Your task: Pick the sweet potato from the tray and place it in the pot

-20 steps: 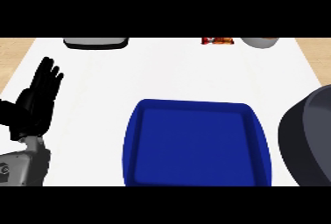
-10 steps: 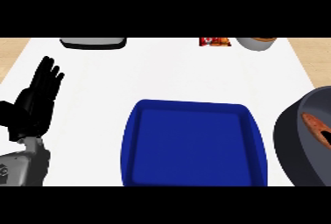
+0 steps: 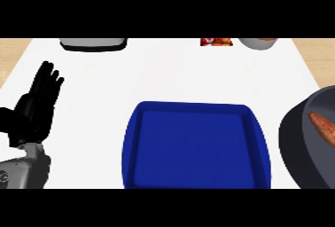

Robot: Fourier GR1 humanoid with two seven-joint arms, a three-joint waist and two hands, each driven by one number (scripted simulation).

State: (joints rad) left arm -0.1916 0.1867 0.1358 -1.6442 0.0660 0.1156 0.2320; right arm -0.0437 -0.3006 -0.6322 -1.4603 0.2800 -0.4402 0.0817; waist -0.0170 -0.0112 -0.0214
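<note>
In the pot (image 3: 294,135), sweet potato (image 3: 324,128) newly visible, left hand (image 3: 36,106) unmoved

— What carries everything here?
— A white counter (image 3: 177,71), brightly and evenly lit, filling most of the frame.
— Anything past its edges?
— Tan, wood-coloured strips (image 3: 12,49) in the upper left and upper right corners; floor or another surface, I cannot tell.

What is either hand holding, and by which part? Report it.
Nothing visible is held. The left hand rests open at the view's left; the right hand is out of view. The sweet potato lies in the pot.
</note>
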